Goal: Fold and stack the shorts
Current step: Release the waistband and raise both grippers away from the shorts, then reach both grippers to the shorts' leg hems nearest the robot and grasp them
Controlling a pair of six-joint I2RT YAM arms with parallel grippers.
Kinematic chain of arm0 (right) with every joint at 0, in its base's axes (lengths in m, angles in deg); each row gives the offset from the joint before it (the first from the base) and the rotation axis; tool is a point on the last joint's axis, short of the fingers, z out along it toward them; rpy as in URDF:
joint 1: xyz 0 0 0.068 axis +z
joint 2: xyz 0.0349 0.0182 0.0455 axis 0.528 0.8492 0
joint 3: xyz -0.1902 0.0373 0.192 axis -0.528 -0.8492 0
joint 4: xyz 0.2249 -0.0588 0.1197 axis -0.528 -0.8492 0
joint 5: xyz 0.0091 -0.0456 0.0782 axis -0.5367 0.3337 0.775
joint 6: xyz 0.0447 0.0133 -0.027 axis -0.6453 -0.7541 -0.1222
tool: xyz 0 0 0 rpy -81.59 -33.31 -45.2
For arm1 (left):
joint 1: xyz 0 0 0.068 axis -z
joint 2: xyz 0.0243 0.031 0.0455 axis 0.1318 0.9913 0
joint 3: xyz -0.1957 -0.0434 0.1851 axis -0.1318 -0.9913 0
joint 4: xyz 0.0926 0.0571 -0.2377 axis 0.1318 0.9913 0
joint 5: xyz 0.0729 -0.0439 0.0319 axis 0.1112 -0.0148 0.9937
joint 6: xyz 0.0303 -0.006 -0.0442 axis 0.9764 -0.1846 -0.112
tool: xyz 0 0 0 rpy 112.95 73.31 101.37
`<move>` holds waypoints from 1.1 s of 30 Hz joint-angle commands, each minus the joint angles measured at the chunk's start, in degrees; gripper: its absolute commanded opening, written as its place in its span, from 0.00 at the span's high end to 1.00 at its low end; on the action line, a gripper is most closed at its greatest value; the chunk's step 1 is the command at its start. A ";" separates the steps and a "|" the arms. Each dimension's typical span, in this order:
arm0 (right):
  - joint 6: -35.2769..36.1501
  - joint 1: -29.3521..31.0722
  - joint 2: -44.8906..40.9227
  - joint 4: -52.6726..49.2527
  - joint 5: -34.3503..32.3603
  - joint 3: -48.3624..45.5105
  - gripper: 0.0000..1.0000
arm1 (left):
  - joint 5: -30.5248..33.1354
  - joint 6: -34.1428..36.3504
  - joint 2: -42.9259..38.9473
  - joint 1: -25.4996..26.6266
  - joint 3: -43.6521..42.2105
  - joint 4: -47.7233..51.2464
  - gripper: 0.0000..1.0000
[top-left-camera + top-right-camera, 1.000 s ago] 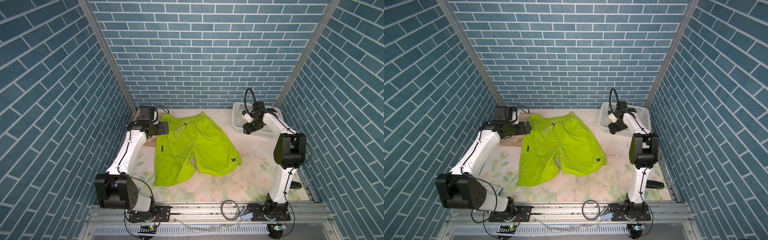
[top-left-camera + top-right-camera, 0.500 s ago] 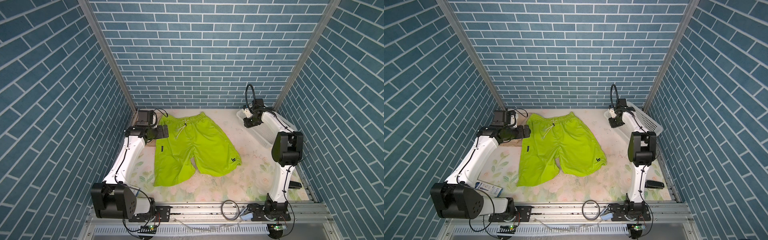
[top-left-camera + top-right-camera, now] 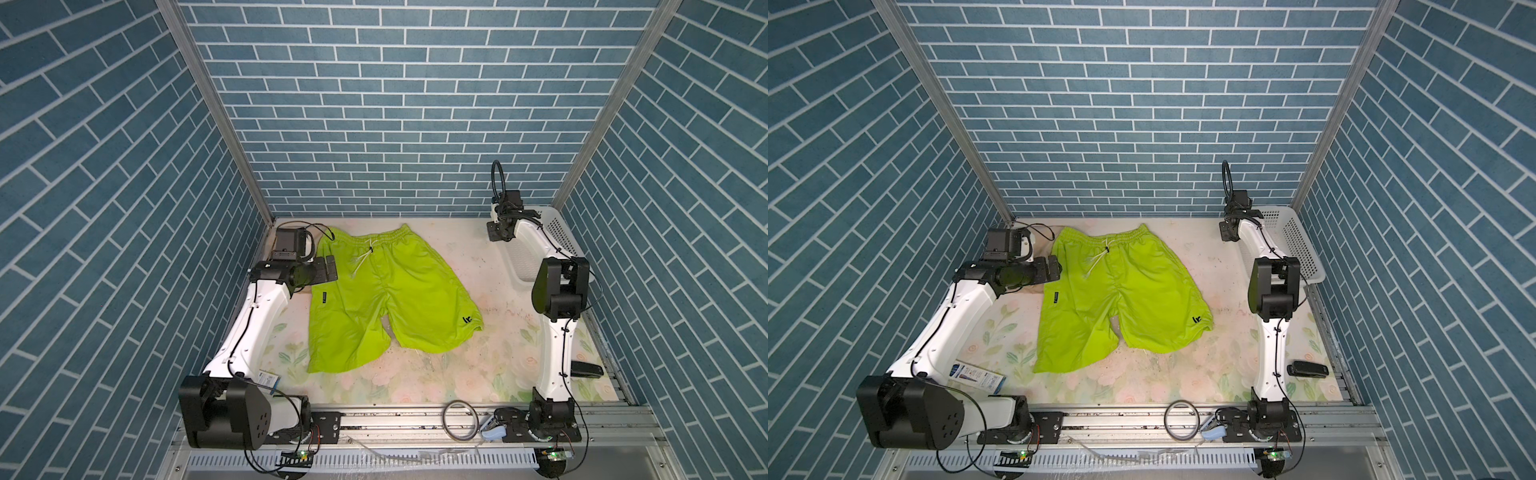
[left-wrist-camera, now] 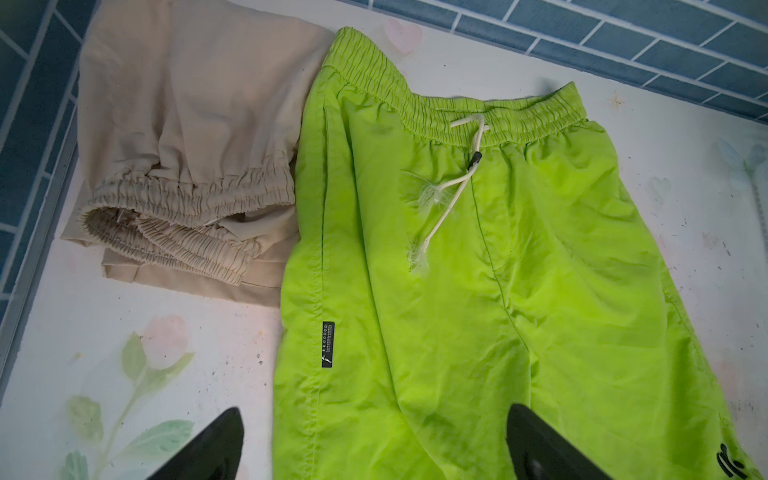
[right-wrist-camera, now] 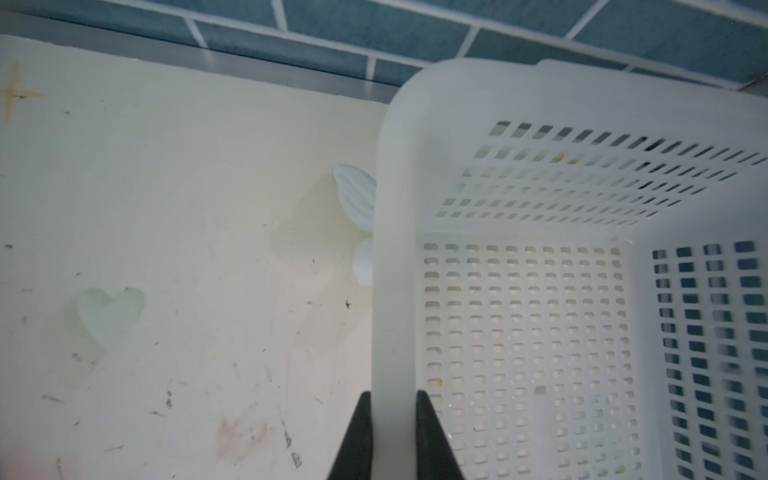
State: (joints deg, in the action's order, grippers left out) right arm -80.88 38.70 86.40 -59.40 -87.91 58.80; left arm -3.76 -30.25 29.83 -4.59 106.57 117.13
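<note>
Both top views overlook the whole counter (image 3: 478, 365) from high in front; wrist views look closely past the left pincer (image 4: 374, 440) and right pincer (image 5: 392, 432).

- folded beige fabric shorts (image 4: 187, 124): in both top views almost wholly hidden under the left arm (image 3: 257, 316).
- neon lime-green fabric shorts (image 4: 457, 291): leg hems cut off in the left wrist view; print on the black side label (image 4: 328, 345) is too small to read.
- white perforated plastic basket (image 5: 519, 91): cut off by the right wrist view's edges; partly covered by the right arm (image 3: 536, 245) in both top views.
- right gripper (image 5: 392, 401): only the finger ends show.
</note>
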 commanded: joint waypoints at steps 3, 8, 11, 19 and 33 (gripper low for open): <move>-3.47 -0.50 2.55 -2.35 3.57 4.12 0.67 | 0.92 -2.08 -1.99 0.34 -2.87 0.41 0.00; -7.95 -0.23 -12.58 3.44 10.34 -9.74 0.48 | -0.89 -1.92 -2.29 5.36 -2.97 0.85 0.00; -10.82 -0.02 -22.92 3.80 13.21 -19.64 0.46 | -0.56 -3.57 -2.76 8.44 -3.69 3.76 0.00; -13.90 7.85 -42.05 -5.79 25.51 -46.88 0.32 | -3.55 -10.13 -4.69 23.93 -11.78 5.72 0.00; -16.38 17.29 -35.98 1.56 20.66 -62.51 0.37 | 1.91 -15.20 2.16 40.51 -16.77 7.33 0.00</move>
State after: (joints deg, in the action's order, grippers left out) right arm -95.50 55.88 49.40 -60.45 -65.68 -3.34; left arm -4.70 -44.65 30.22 34.97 90.42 122.86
